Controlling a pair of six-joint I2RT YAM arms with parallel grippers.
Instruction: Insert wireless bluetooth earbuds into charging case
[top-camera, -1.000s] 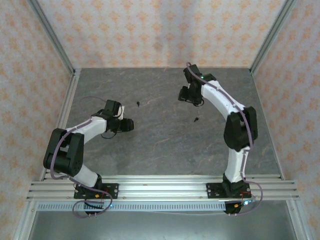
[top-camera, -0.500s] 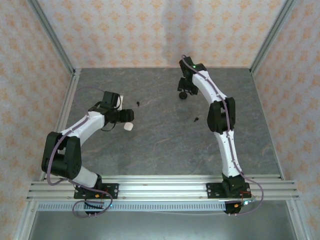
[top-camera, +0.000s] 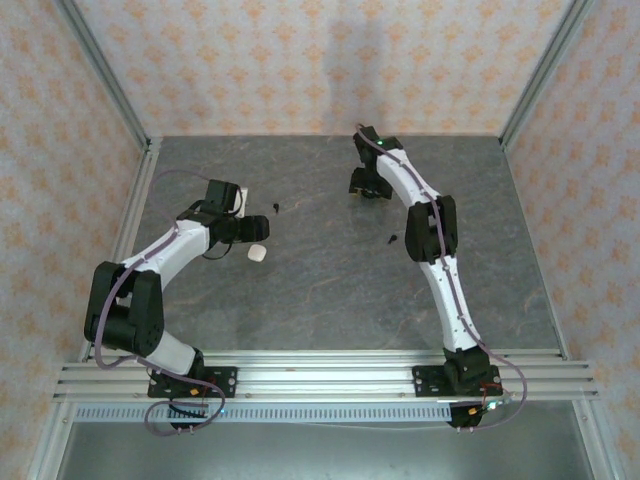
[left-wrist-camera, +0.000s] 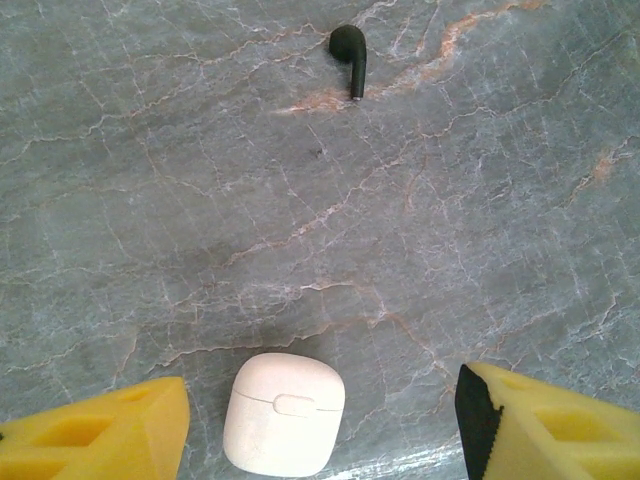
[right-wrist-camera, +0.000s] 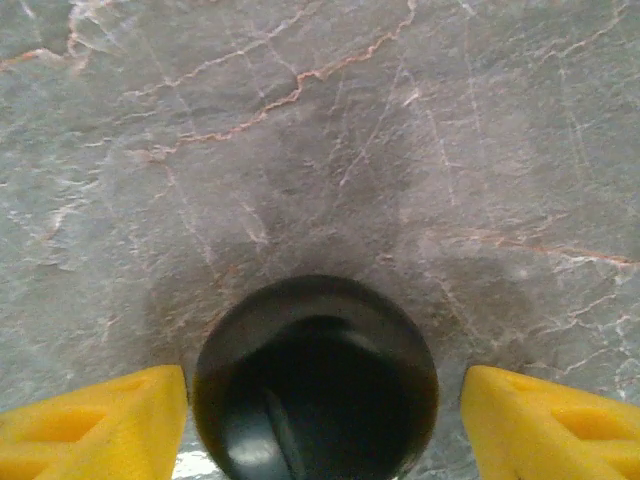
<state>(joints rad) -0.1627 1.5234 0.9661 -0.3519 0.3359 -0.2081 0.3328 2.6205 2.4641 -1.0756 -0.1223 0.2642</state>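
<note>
white case (left-wrist-camera: 285, 413) released; left claw (left-wrist-camera: 322, 405) wide astride it; right claw (right-wrist-camera: 325, 400) wide astride black case (right-wrist-camera: 315, 380)

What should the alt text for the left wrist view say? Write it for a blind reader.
A closed white charging case lies on the grey veined table between the open yellow jaws of the left gripper, touching neither. A black earbud lies on its own farther ahead, near the top of the picture.
</note>
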